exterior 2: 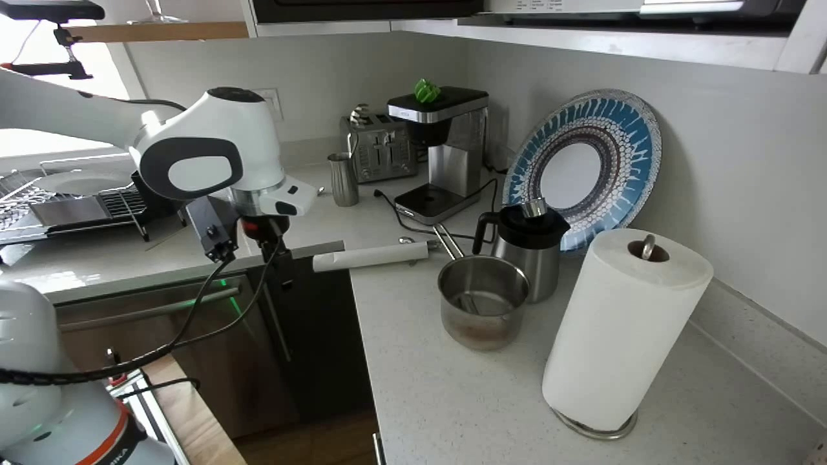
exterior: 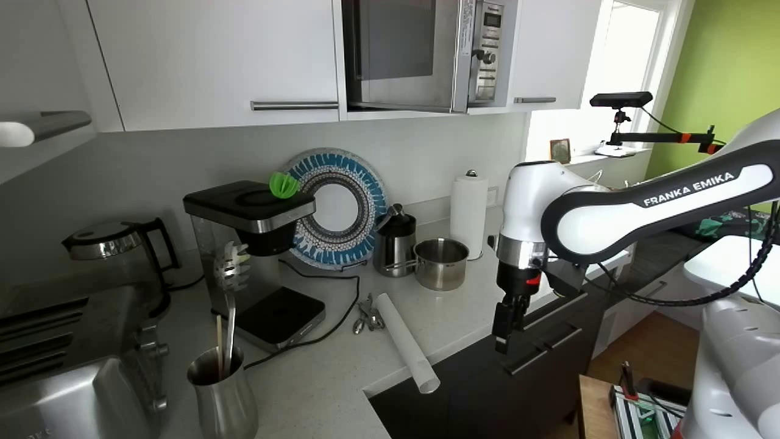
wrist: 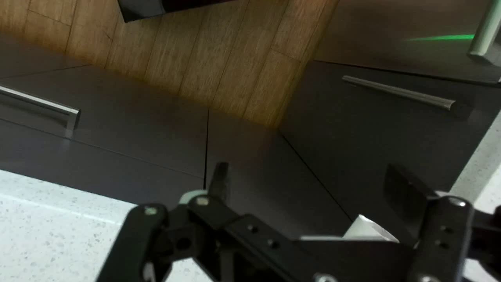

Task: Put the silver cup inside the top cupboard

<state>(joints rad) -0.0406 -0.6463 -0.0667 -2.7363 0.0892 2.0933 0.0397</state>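
The pincer (wrist: 308, 174) is wide, its fingers (wrist: 220, 182) well apart, and it hangs beyond the front edge of the pale surface (exterior: 323, 378), over dark lower fronts (wrist: 129, 121). Two silver vessels on that surface could be the task's cup; I cannot tell which. A utensil cup (exterior 2: 344, 181) stands near the toaster (exterior 2: 382, 148), holding a spaghetti server (exterior: 230, 268) and a thin stick (exterior: 220, 347). A saucepan (exterior: 441, 268) stands between the carafe (exterior: 396, 247) and the paper towel roll (exterior: 468, 216), crowded from both sides. The coffee machine (exterior 2: 449, 169) and its loose cord (exterior: 332, 276) lie between the two vessels. A white tube (exterior: 407, 344) lies at the inner corner, one end jutting past the edge, beside small metal utensils (exterior: 365, 316). A patterned plate (exterior: 335, 207) leans behind the carafe.

In an exterior view the narrow white cupboard (exterior: 557, 55) shows closed beside the microwave (exterior: 402, 49), and a kettle (exterior: 106, 244) shows past the toaster. In an exterior view a dish rack (exterior 2: 77, 206) appears behind the arm (exterior 2: 194, 148). The wrist view looks down on wooden floor (wrist: 227, 58) and drawer handles (wrist: 399, 92).
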